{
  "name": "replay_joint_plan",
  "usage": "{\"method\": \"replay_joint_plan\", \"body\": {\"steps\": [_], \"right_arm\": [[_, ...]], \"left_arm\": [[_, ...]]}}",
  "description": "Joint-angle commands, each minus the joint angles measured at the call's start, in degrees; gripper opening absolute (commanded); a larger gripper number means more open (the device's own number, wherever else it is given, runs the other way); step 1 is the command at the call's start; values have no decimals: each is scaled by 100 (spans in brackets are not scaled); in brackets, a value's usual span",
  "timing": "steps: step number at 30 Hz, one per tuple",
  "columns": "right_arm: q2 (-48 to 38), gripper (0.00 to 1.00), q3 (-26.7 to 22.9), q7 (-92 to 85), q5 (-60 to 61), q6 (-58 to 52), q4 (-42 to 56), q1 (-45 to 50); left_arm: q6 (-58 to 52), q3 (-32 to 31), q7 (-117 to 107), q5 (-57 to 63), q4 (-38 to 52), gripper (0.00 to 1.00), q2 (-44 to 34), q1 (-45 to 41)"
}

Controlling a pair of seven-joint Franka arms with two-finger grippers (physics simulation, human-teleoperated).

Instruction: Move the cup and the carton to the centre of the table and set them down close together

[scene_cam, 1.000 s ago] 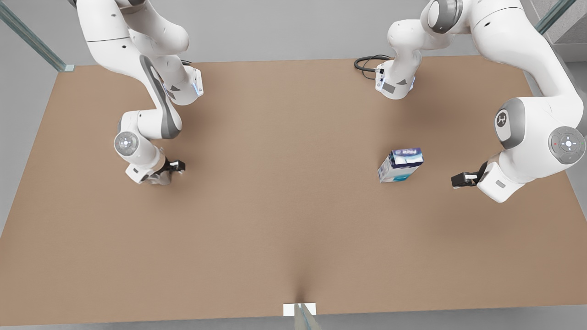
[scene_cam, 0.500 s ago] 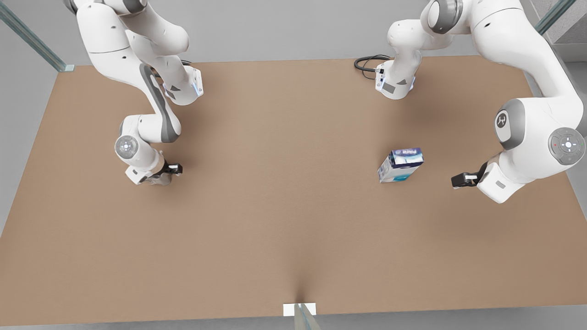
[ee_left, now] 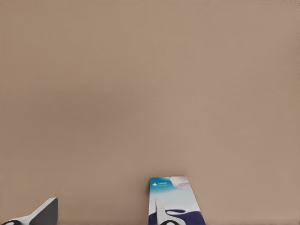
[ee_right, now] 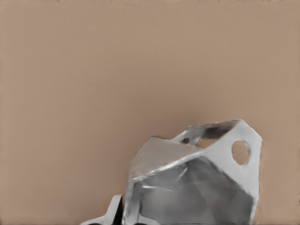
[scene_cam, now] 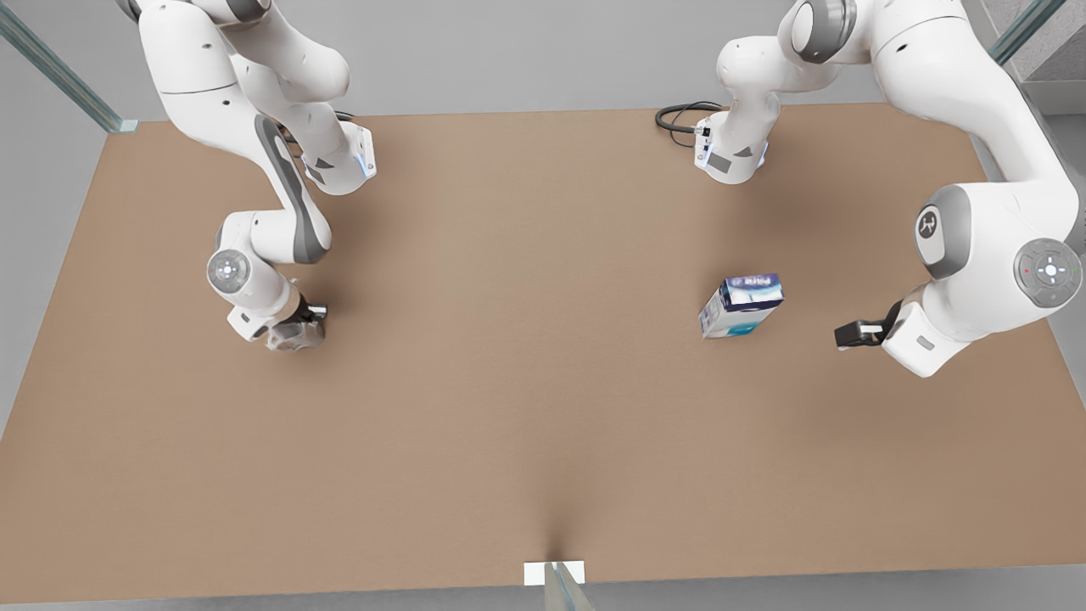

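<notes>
The cup point(scene_cam: 288, 336), pale grey and faceted, sits on the table point(scene_cam: 526, 382) at the front view's left. My right gripper point(scene_cam: 310, 316) is down on it. In the right wrist view one fingertip point(ee_right: 110, 213) presses against the cup point(ee_right: 197, 187) wall, so the gripper point(ee_right: 119, 213) is shut on that wall. The carton point(scene_cam: 741, 305), white and blue with a dark blue top, stands at the front view's right. My left gripper point(scene_cam: 844, 333) hangs open a short way beside it, apart from it. In the left wrist view the carton point(ee_left: 176, 201) lies just beyond the open gripper point(ee_left: 102, 215).
Both arm bases point(scene_cam: 339, 161) point(scene_cam: 730, 153) stand at the table's far edge, with a black cable point(scene_cam: 679, 119) by the second. A small white marker point(scene_cam: 554, 574) sits at the near edge. Bare brown tabletop spreads between the cup and the carton.
My right gripper has turned and sunk toward the front view's left, onto the cup, and its dark fingers have drawn in. The left gripper and the carton have stayed put.
</notes>
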Motion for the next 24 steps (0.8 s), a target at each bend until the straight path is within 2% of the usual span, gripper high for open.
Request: {"method": "replay_joint_plan", "body": {"steps": [1,10,13,17,24], "right_arm": [[0,21,-2,13,-17,-5,0,-4],[-159,21,174,65,-17,-488,448,110],[-141,21,209,101,-17,-945,923,321],[-97,21,297,355,-17,-919,1011,681],[623,21,332,1208,9,-1068,1951,1525]], "left_arm": [[-9,0,8,-2,3,100,-1,0],[-53,9,61,7,3,100,-1,35],[-35,9,79,16,3,100,-1,44],[-35,106,87,25,12,100,61,44],[-35,141,79,34,21,100,61,44]]}}
